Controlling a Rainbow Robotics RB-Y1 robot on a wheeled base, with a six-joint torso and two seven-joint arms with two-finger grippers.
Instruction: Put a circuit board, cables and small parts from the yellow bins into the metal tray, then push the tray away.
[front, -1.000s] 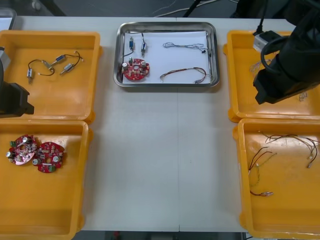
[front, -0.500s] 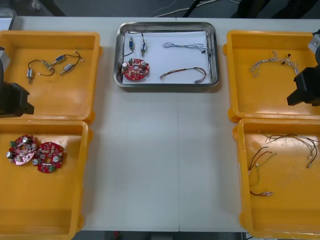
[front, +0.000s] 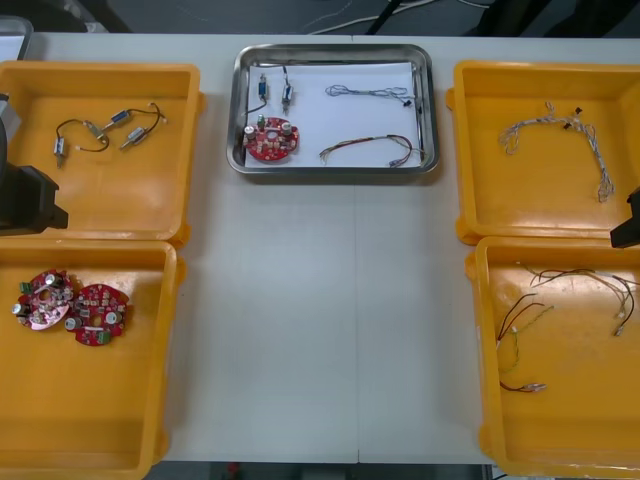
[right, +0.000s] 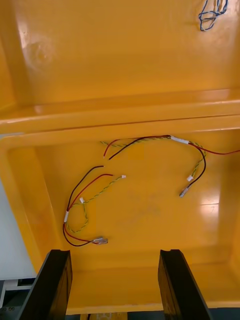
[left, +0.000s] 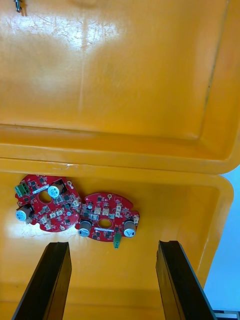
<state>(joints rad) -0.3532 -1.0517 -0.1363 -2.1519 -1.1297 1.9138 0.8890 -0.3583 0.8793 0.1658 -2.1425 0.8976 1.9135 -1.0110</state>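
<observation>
Back to the right edge went the right arm (front: 628, 222); a second ago it hung over the far right bin (front: 480, 150), and now that bin's blue and white cable (front: 520, 128) lies in plain sight. The right gripper (right: 114, 256) has its two fingers wide apart with nothing between them. Just past them, red, black and yellow cables (right: 100, 240) lie on the floor of the near right bin (right: 30, 200). The left gripper (left: 112, 246) has its fingers wide apart too and holds nothing. Just past those fingers, two boards (left: 106, 223) lie touching, side by side, in the near left bin (left: 215, 210). The left arm (front: 25, 200) sits at the left edge, over the wall between the two left bins, in the same spot as before. The far left bin (front: 30, 90) holds small parts (front: 118, 118) with black wires on them. The tray (front: 238, 110) sits at the far side of the table (front: 320, 320), between the far bins. Inside it lie one board (front: 272, 138), two more small parts (front: 263, 87) and two thin cables (front: 407, 100).
</observation>
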